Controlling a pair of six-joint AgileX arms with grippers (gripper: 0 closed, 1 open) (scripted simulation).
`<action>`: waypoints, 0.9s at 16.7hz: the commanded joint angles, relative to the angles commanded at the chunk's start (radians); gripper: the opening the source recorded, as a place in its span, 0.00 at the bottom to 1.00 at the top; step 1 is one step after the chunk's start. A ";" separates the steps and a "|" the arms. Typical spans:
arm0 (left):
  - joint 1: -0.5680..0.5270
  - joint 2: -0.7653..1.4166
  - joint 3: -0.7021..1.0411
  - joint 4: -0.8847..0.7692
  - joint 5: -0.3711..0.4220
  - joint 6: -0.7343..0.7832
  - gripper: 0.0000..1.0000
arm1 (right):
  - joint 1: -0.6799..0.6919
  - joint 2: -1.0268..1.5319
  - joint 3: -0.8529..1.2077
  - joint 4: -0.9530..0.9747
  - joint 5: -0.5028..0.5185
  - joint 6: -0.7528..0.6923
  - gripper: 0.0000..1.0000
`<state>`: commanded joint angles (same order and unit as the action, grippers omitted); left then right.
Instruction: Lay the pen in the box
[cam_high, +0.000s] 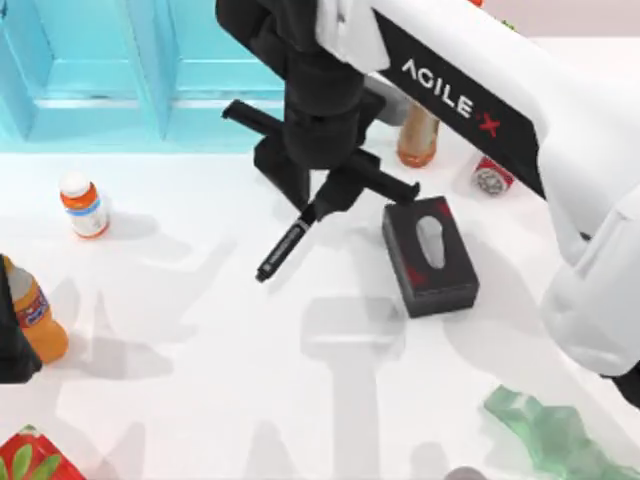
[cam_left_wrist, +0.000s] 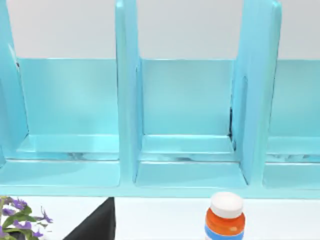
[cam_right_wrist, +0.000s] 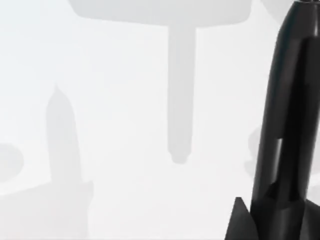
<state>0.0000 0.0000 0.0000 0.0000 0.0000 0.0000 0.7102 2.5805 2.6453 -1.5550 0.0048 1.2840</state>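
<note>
The right claw (cam_high: 318, 205) is pinching one end of the single pen (cam_high: 283, 250), which is slanting down toward the near left over the middle of the white desk (cam_high: 200, 330), just left of the one black tissue box (cam_high: 430, 256). The left arm is sitting parked at the desk's left edge. Three orange bottles are standing around: one white-capped bottle (cam_high: 83, 204) at far left, one bottle (cam_high: 35, 315) by the left edge, one bottle (cam_high: 417, 135) behind the box, the two left ones before one turquoise shelf (cam_left_wrist: 190, 125).

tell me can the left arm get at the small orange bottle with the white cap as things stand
Probably yes. The small orange bottle stands alone on the table's left side, with bare table around it, and it sits close ahead in the left wrist view. The right gripper, holding the pen, is well off to its right.
</note>
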 joint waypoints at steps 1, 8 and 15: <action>0.000 0.000 0.000 0.000 0.000 0.000 1.00 | -0.020 -0.012 -0.016 0.006 -0.001 -0.006 0.00; 0.000 0.000 0.000 0.000 0.000 0.000 1.00 | -0.455 -0.217 -0.337 0.098 -0.012 -0.107 0.00; 0.000 0.000 0.000 0.000 0.000 0.000 1.00 | -1.123 -0.519 -0.802 0.238 -0.017 -0.258 0.00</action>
<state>0.0000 0.0000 0.0000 0.0000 0.0000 0.0000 -0.4126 2.0617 1.8429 -1.3172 -0.0127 1.0259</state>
